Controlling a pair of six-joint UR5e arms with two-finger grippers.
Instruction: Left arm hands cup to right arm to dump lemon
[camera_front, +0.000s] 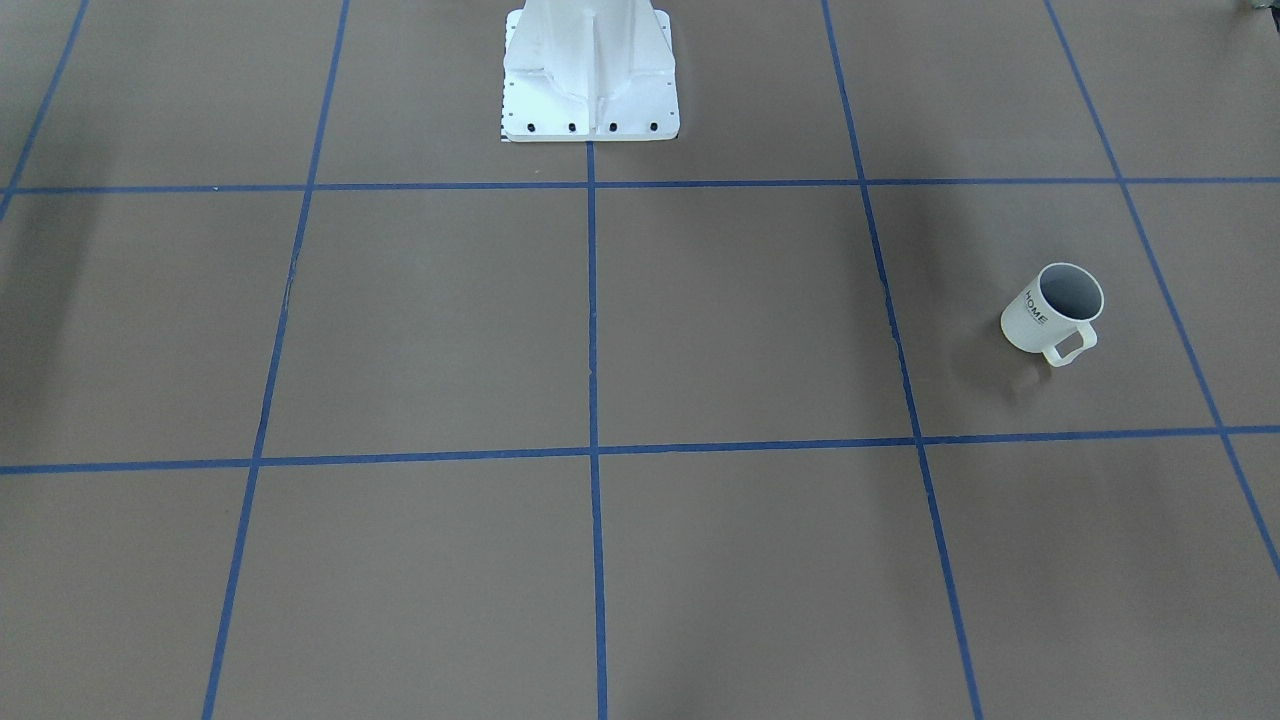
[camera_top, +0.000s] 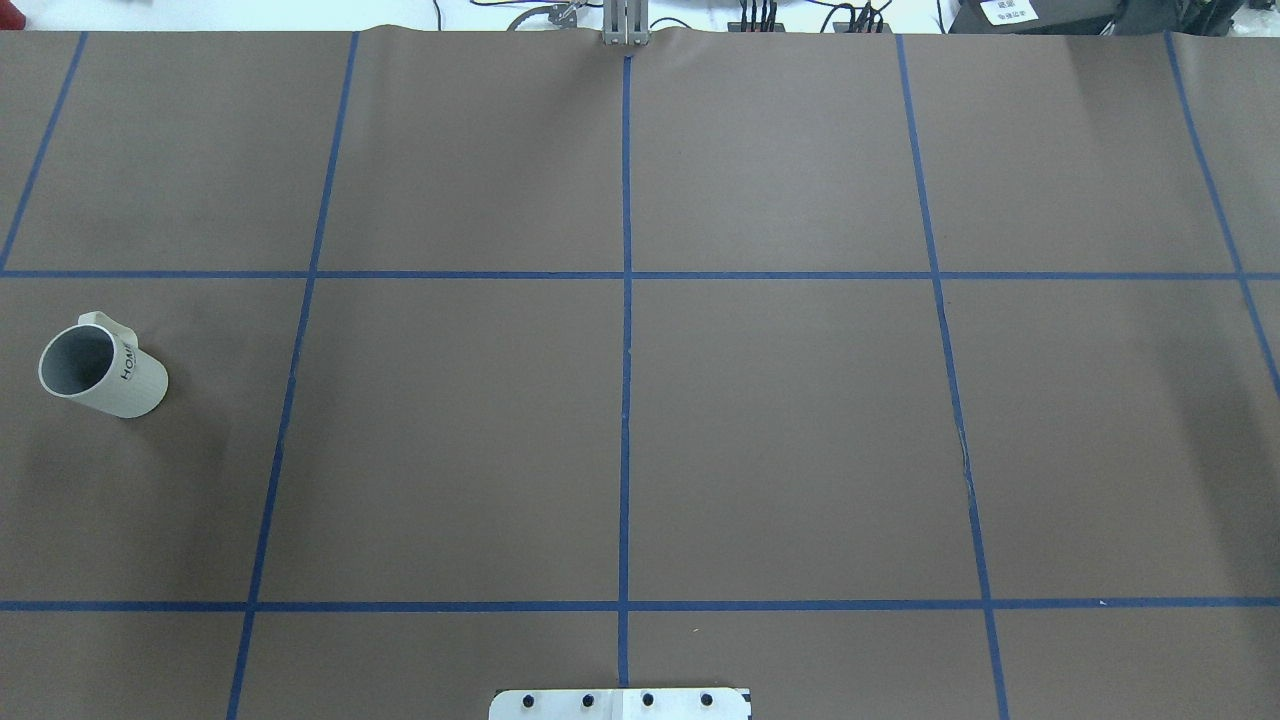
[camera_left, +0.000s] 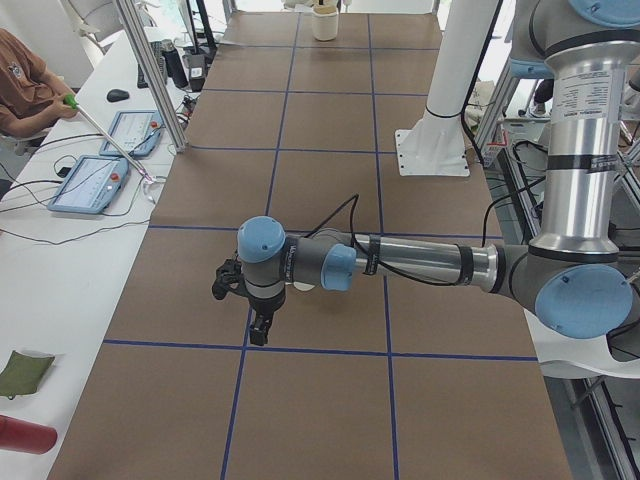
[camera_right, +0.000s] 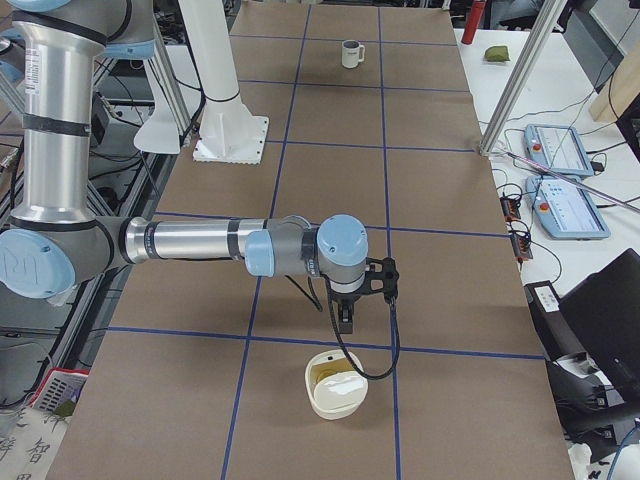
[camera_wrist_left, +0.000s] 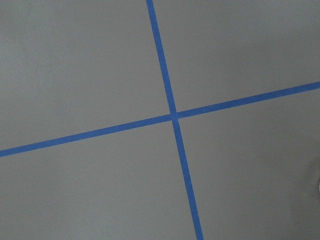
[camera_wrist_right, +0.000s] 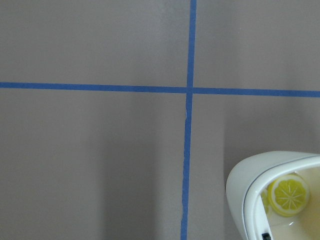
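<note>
The white smooth "HOME" cup (camera_front: 1040, 318) stands upright on the brown table, its grey inside looking empty. In the overhead view the cup (camera_top: 110, 378) is at the far left. The lemon (camera_wrist_right: 289, 194) lies in a white container (camera_wrist_right: 245, 187), not in the cup. That container (camera_right: 337, 397) stands just in front of the right gripper (camera_right: 345, 318), which hangs above the table. The left gripper (camera_left: 260, 328) hovers over a tape crossing. Both grippers show only in the side views, so I cannot tell whether they are open or shut.
The white robot base (camera_front: 590, 80) stands at the table's middle edge. Blue tape lines (camera_top: 625, 400) divide the table into squares. A side bench with control tablets (camera_left: 95, 180), a person beside it, and metal posts (camera_left: 150, 70) run along one table edge.
</note>
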